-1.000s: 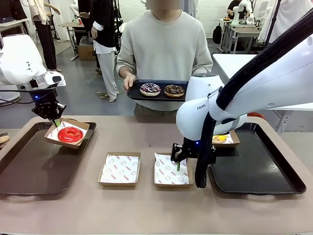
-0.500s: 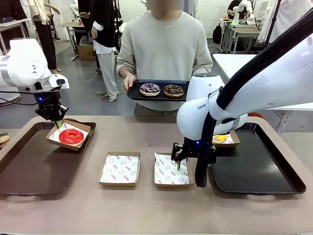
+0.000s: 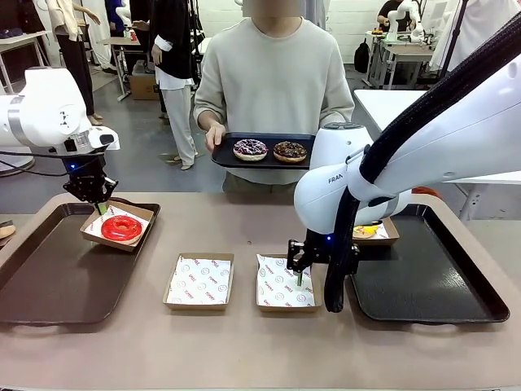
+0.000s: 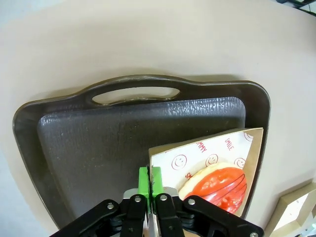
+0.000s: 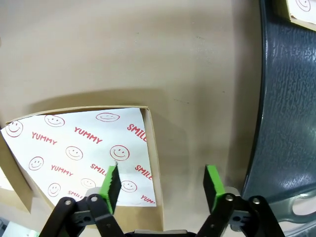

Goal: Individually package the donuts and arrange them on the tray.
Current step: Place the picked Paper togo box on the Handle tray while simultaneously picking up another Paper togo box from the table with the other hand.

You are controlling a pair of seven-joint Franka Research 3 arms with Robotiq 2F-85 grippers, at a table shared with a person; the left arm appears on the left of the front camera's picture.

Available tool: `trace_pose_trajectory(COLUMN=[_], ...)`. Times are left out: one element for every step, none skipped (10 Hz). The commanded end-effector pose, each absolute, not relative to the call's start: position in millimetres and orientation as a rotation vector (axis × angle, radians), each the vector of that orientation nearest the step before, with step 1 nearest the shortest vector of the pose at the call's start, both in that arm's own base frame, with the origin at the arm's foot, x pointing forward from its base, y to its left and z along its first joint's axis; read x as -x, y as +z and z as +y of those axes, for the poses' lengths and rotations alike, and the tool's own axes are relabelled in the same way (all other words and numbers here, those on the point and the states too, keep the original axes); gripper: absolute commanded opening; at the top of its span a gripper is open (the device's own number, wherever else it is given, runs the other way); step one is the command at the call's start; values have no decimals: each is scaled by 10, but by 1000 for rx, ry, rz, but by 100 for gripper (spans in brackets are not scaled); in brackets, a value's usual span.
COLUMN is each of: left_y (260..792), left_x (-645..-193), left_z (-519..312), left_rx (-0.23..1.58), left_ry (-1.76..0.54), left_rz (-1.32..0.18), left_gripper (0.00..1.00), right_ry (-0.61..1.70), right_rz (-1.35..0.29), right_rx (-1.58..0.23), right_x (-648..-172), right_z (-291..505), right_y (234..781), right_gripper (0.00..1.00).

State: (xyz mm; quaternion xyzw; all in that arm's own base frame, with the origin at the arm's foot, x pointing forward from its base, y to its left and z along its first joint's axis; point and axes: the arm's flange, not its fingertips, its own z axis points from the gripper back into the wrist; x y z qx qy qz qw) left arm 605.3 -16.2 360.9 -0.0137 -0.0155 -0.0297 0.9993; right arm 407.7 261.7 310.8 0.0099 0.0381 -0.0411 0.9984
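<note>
The red donut [image 3: 121, 228] lies in a paper-lined box [image 3: 138, 213] at the far right corner of the left tray [image 3: 49, 277]. My left gripper [image 3: 99, 208] is shut on that box's far edge, and the left wrist view shows the green pads [image 4: 144, 178] pinched on the box wall [image 4: 197, 142] beside the red donut [image 4: 220, 183]. My right gripper [image 3: 298, 275] is open, its fingers astride the right wall of an empty box [image 5: 74, 140]. A person holds a small tray [image 3: 224, 156] with the purple donut [image 3: 250, 148] and the chocolate donut [image 3: 290, 151]. The yellow donut [image 3: 366, 230] sits boxed on the right tray [image 3: 431, 281].
Two empty lined boxes [image 3: 199, 281] [image 3: 277, 287] stand side by side on the table between the trays. My right arm's white body [image 3: 342, 187] looms over the table's middle right. The right tray's edge [image 5: 289, 98] lies close beside the right gripper.
My left gripper has carried the boxed red donut a little to the right over the left tray. The right arm has hardly moved.
</note>
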Motion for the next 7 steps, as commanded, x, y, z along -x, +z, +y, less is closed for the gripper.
trace_pose_trajectory(left_y=[3625,3630,3636,3648,3660,3669,3681], left_x=[-6100,-6093,-6089,-6084,-6080,-6075,-6070], left_z=[-197,-196,-192,-189,-183,-177,-173], left_rx=[1,3,5,7,8,10,13], left_ry=[-47,-47,-46,-44,-44,-43,-41], left_rz=[-28,-27,-27,-27,-29,-30,-31], left_gripper=[57,70,100,100,100,87,97], right_ry=[-101,-102,-103,-104,-108,-111,-114], right_rz=[77,74,75,73,71,70,71], right_rx=[-52,-54,-53,-53,-52,-51,-49], right_x=[-4075,-4077,-4079,-4078,-4082,-4085,-4090], right_z=[2643,2644,2647,2651,2653,2653,2654], right_y=[3057,3061,3059,3063,3060,3060,3059], right_gripper=[23,0,0,0,3,0,0])
